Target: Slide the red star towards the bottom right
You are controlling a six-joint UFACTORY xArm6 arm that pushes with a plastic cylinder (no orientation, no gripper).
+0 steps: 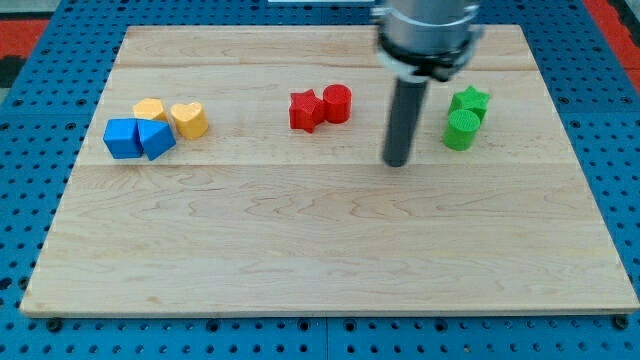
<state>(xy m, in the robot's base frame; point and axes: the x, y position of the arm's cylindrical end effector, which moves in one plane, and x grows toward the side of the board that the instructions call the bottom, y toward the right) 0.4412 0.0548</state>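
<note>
Red star [304,110] sits near the board's [300,250] top edge, touching a red cylinder [337,103]; my tip [397,162], a fingerless bare rod, stands apart toward the right edge.

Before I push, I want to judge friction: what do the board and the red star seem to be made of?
The board looks like light wood with a smooth matte finish: visible grain streaks and plank seams. The red star seems painted wood or moulded plastic; its flat, even colour shows no grain, so I cannot tell which. My tip, a dark rod of unclear material, rests on the board to the view's right of the star.

red cylinder [337,103], green star [470,100] touching green cylinder [461,130], two blue blocks [123,138], two yellow blocks [188,119]
</note>
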